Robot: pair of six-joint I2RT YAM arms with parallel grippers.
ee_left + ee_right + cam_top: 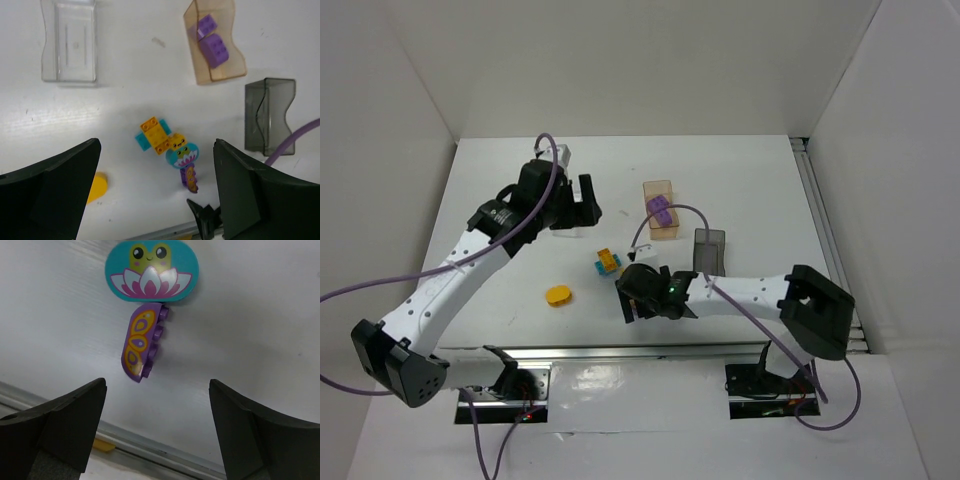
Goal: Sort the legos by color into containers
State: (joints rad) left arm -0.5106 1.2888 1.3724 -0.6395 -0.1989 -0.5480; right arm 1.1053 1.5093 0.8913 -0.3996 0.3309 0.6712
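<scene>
A purple butterfly-print lego (pixel 142 342) lies on the white table just below a teal lotus-print lego (pixel 151 272). My right gripper (pixel 157 432) is open and empty, hovering just short of the purple piece. In the left wrist view the same pair, the teal lego (pixel 182 154) and the purple lego (pixel 190 177), sit beside a yellow-and-teal brick cluster (pixel 155 135). My left gripper (pixel 155 200) is open and empty, high above them. The orange-tan bin (pixel 235 55) holds two purple bricks (pixel 214 47). The clear bin (pixel 68 42) and the dark grey bin (pixel 267 117) look empty.
A rounded yellow piece (pixel 558 295) lies alone at the front left. A metal rail (pixel 640 355) runs along the table's near edge, close to the right gripper (pixel 638 295). The left gripper (pixel 578 212) is near the clear bin (pixel 563 155). White walls enclose the table.
</scene>
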